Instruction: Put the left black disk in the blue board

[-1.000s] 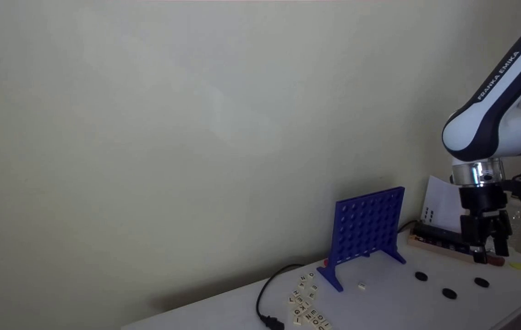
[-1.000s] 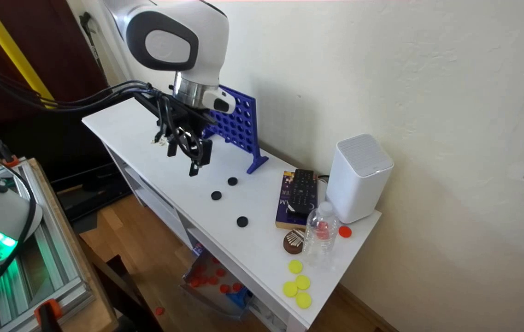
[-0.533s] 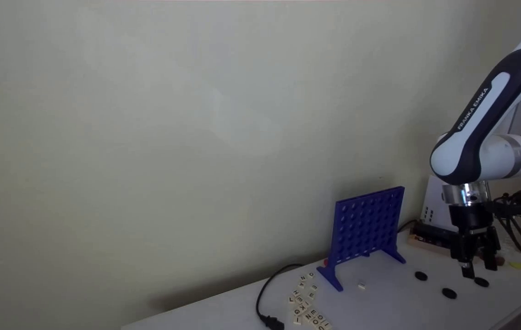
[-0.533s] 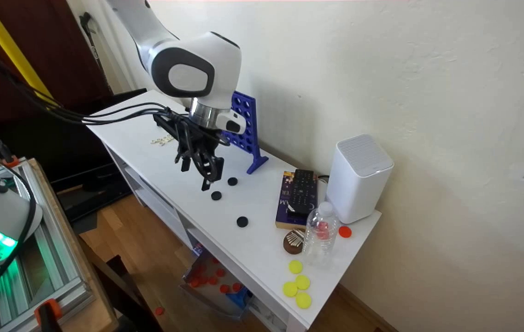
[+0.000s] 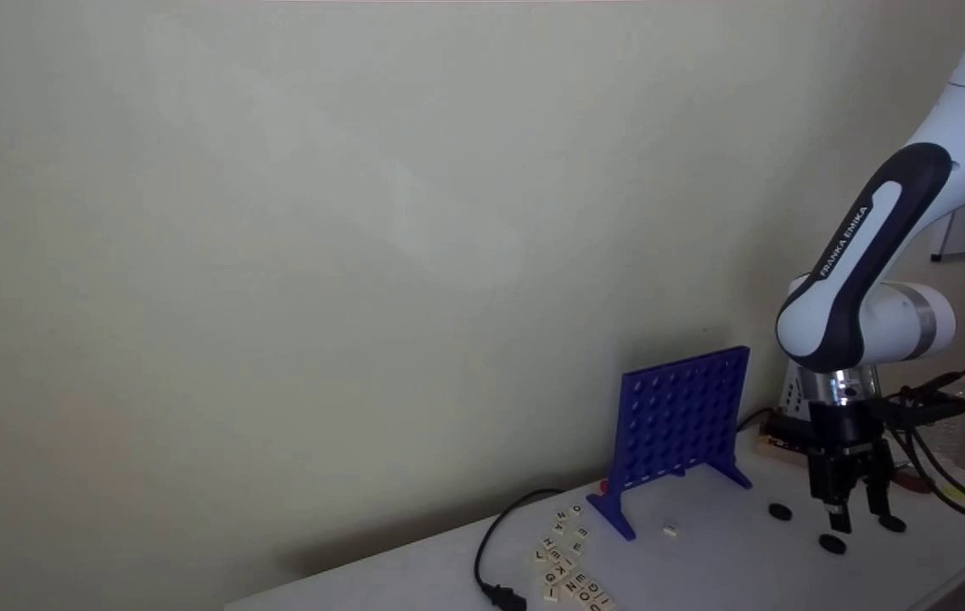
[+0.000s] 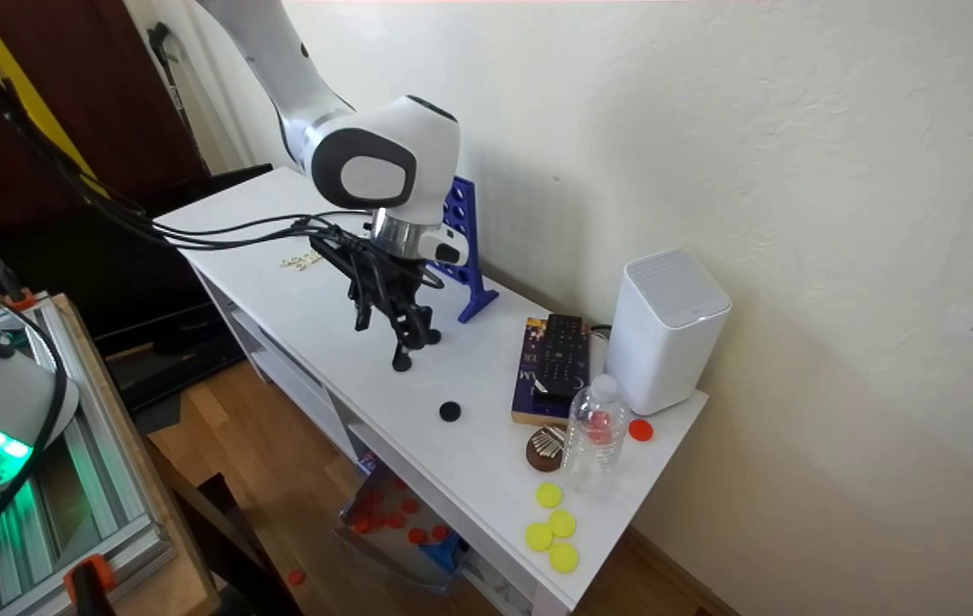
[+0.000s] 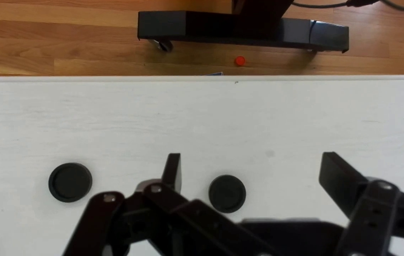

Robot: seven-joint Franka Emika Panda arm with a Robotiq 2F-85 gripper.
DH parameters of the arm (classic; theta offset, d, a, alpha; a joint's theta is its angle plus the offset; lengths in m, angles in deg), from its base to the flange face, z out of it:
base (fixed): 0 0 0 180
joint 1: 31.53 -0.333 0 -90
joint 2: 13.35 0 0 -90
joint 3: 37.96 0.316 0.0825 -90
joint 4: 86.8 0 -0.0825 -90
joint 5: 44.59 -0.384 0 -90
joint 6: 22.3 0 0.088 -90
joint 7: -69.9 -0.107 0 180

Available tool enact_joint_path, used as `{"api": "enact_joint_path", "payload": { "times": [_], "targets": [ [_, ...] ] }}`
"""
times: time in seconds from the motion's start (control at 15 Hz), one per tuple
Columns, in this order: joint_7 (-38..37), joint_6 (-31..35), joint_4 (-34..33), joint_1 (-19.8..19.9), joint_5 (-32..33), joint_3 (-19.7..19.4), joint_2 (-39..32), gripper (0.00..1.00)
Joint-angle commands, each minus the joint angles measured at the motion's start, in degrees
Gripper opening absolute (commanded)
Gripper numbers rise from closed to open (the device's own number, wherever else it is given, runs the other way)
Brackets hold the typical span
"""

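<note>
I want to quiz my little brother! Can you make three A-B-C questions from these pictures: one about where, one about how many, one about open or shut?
1. Where are the three black disks?
A) In the blue board
B) On the white table
C) On the floor

2. How many yellow disks are there?
A) Two
B) Six
C) Four

3. How are the robot's fingers?
A) Spread apart
B) Pinched together
C) Squeezing the bottle

1 B: both exterior views show them lying there.
2 C: an exterior view shows four near the table's end.
3 A: the wrist view shows a wide gap between them.
</note>
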Motion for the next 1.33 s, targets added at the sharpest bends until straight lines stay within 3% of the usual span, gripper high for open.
{"api": "enact_joint_path", "payload": {
  "times": [0.0,0.8,0.87,1.0,1.07,1.2,1.27],
  "targets": [
    [-0.5,1.6,-2.0,0.4,1.2,0.8,-2.4,1.00],
    [-0.9,1.1,-6.4,0.1,2.3,0.7,-7.9,0.99],
    [-0.9,1.1,-6.7,0.0,2.3,0.7,-8.3,0.93],
    [-1.1,1.1,-7.4,-0.1,2.5,0.6,-9.0,0.69],
    [-1.1,1.1,-7.6,-0.1,2.4,0.7,-9.2,0.62],
    [-1.1,1.1,-8.1,-0.1,2.3,0.8,-9.6,0.90],
    [-1.2,1.1,-8.4,-0.1,2.3,0.8,-9.9,0.93]
  ]
}}
